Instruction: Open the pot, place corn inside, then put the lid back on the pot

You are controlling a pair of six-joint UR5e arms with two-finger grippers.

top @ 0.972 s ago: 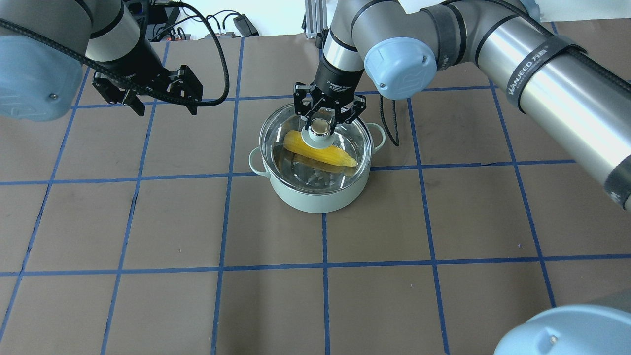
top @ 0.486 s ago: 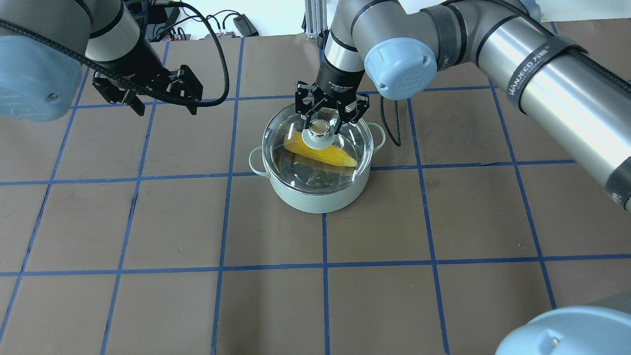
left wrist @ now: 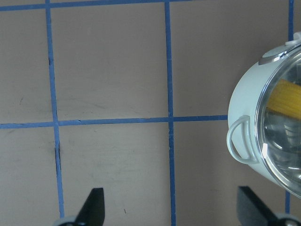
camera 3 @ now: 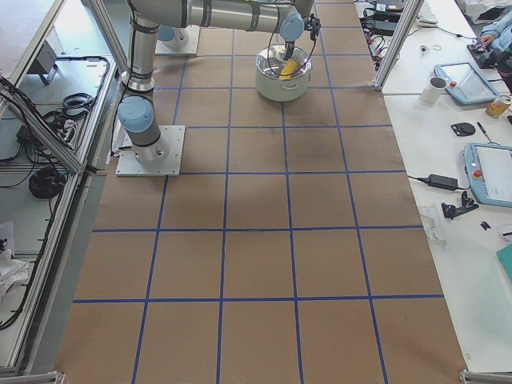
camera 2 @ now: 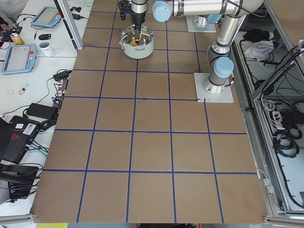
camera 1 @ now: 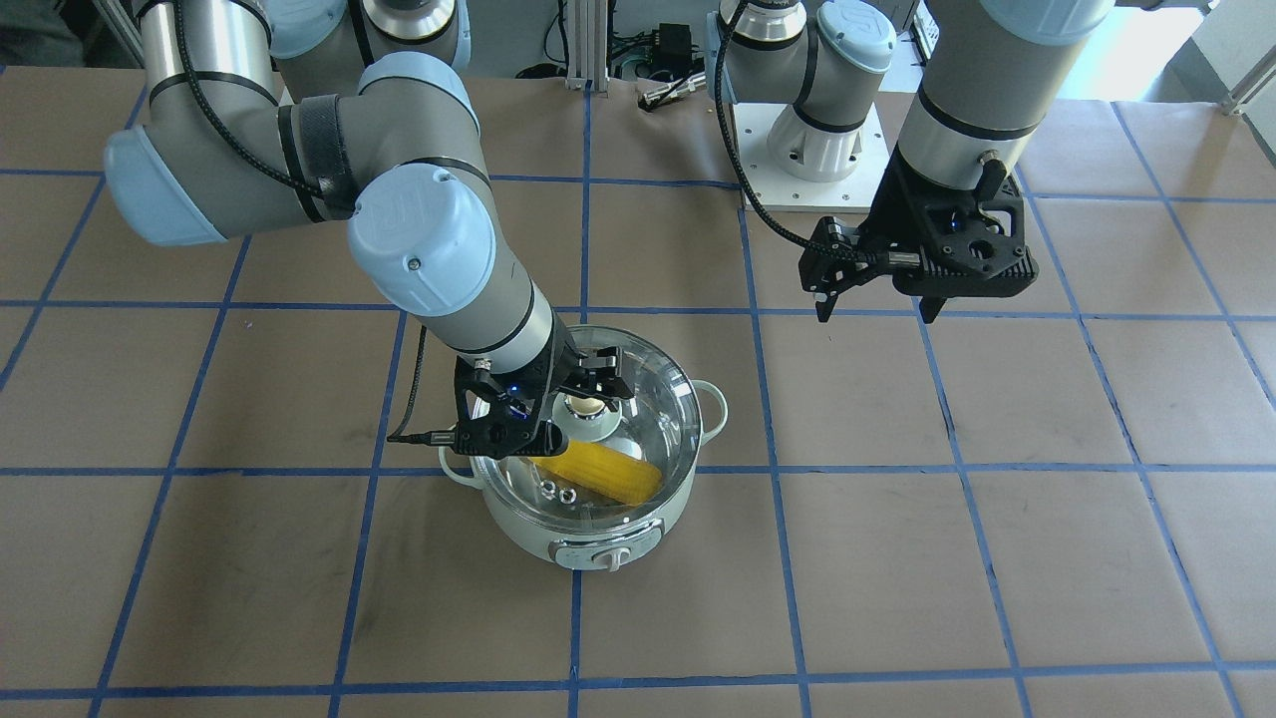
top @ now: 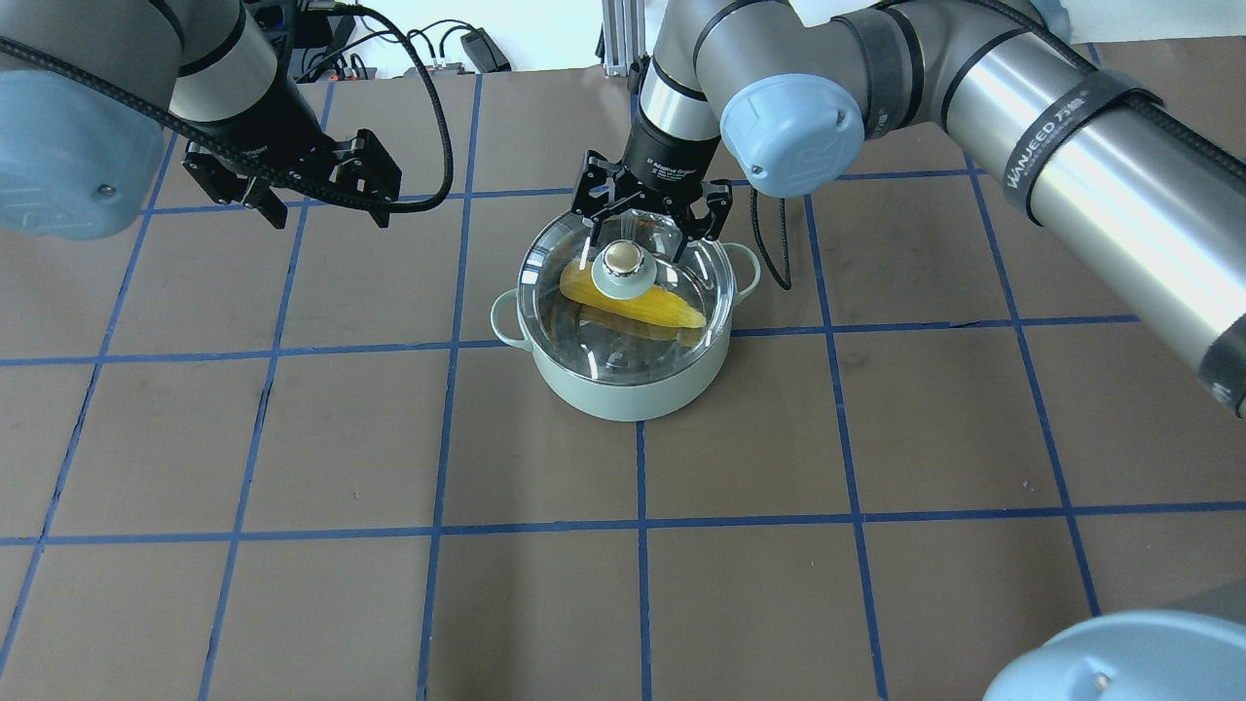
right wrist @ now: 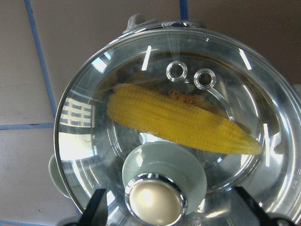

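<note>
The pale green pot [top: 633,389] stands at the table's middle back, its control knob facing away from the robot [camera 1: 598,553]. The glass lid [top: 584,331] sits on its rim. The yellow corn [top: 633,302] lies inside, seen through the glass [right wrist: 178,117]. My right gripper [top: 649,226] is open, its fingers wide on either side of the lid's knob [right wrist: 153,202] and clear of it. My left gripper [top: 321,204] is open and empty, hovering to the pot's left; its wrist view shows the pot's side and loop handle [left wrist: 244,103].
Cables and a power brick [top: 467,49] lie past the table's far edge. The left arm's white base plate [camera 1: 807,150] is on the robot side. Side benches hold tablets and a mug [camera 2: 47,47].
My right gripper has opened off the lid's knob and drawn back a little towards the far side. The lid has settled on the pot. The left arm has barely moved.
</note>
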